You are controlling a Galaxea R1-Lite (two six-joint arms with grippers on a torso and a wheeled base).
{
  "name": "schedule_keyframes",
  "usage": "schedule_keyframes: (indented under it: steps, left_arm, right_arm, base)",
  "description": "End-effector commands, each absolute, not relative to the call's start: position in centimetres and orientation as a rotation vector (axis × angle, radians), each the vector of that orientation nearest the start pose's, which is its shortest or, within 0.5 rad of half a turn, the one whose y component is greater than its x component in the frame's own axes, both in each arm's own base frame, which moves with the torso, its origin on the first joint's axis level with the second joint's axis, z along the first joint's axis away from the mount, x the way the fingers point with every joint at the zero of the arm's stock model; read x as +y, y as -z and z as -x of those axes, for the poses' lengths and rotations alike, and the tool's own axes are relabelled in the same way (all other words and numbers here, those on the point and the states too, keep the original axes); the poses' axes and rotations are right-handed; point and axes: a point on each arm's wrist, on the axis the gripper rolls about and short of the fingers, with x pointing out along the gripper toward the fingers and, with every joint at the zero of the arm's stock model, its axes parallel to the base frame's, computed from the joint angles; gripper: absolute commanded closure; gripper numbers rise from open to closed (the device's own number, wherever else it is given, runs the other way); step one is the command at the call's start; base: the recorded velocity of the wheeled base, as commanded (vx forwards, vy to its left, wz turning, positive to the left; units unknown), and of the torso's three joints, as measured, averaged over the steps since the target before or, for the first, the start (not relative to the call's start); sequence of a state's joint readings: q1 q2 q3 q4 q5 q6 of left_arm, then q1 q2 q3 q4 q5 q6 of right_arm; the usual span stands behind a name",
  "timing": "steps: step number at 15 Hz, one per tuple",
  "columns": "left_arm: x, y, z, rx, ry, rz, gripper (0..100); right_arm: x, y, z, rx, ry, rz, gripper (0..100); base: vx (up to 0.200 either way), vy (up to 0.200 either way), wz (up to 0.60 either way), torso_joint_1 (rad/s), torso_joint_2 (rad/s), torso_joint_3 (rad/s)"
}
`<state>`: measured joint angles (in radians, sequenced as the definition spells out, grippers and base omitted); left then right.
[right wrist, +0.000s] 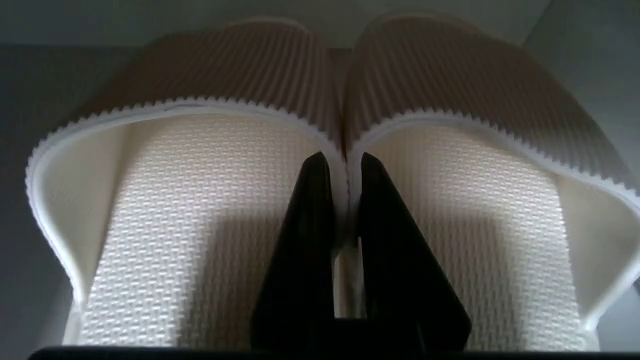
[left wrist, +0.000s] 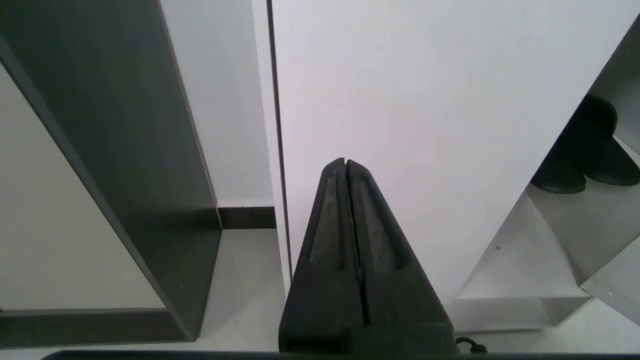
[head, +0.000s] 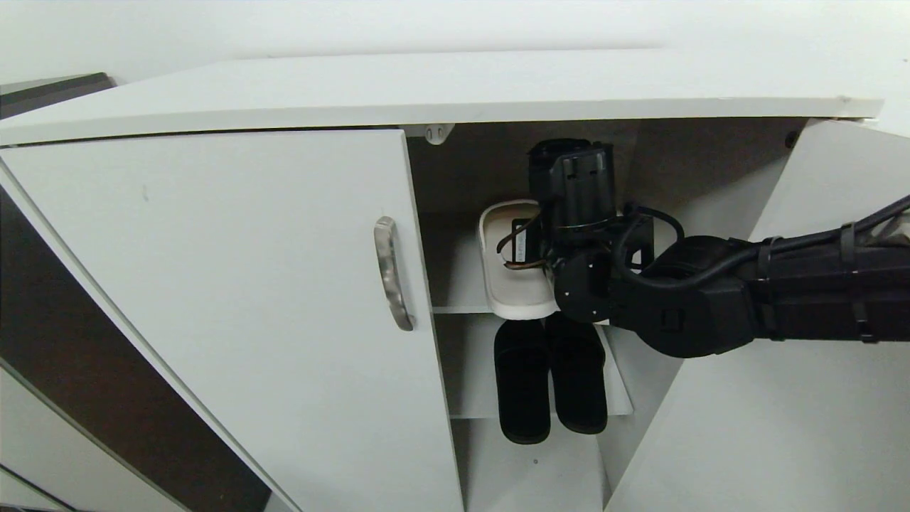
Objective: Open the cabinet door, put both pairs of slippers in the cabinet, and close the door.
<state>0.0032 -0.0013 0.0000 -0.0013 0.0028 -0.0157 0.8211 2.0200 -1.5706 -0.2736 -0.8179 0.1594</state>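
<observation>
Right claw (right wrist: 340, 165): clamped on the white slippers (right wrist: 180, 260). One finger sits in each footbed, and the two touching inner side walls are squeezed between them. I judge this grip is chosen so that a single pinch carries both slippers as a pair.
White slippers, place: directly ahead of the claw, with the ribbed straps beyond its fingertips and the heels back toward the wrist. They are inside the cabinet at the upper shelf (head: 455, 274), and the heel ends hang past the shelf's front edge. Whether the soles already rest on the shelf cannot be told.
Black slippers (head: 551, 380): below the right claw on the lower shelf (head: 469, 370). They lie side by side with the heels out over the front edge. That pair looks stowed, which explains why the white pair goes one level up.
Right door (head: 782, 398): swung open beside the right arm, which gives the arm room to reach in.
Left door (head: 213, 284): shut, with its metal handle (head: 391, 274) well to the side of the right claw.
Left claw (left wrist: 346, 165): fingers pressed together with nothing between them. It faces the shut left door, apart from it and out of the other arm's way.
Stage, as judged: the second pair is being set down. Releasing it, pulling the arm out and closing the door are not yet done.
Risk, as judged: with the heels overhanging, the pair may need a push deeper so that the door clears it.
</observation>
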Motion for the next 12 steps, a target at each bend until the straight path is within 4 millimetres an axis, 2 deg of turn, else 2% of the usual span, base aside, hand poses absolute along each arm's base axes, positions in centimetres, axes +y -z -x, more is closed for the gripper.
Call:
schedule_keyframes:
  steps: [1,9,10,12]
  left_arm:
    - [0.00,-7.56,2.28,-0.002,-0.006,0.017,100]
    - [0.00,-7.56,2.28,-0.002,-0.006,0.015,100]
    - [0.00,-7.56,2.28,-0.002,-0.006,0.017,100]
    - [0.00,-7.56,2.28,-0.002,-0.006,0.017,100]
  right_arm:
    - [29.50,-24.00,-29.99,0.125,0.012,-0.025,100]
    - [29.36,-23.16,-30.67,0.140,0.025,-0.006,100]
    - [29.36,-23.16,-30.67,0.140,0.025,-0.006,0]
    - [29.35,-23.10,-30.66,0.142,0.025,-0.004,0]
  base:
    - [0.000,0.000,0.00,0.000,0.00,0.000]
    - [0.000,0.000,0.00,0.000,0.00,0.000]
    - [0.000,0.000,0.00,0.000,0.00,0.000]
    - [0.000,0.000,0.00,0.000,0.00,0.000]
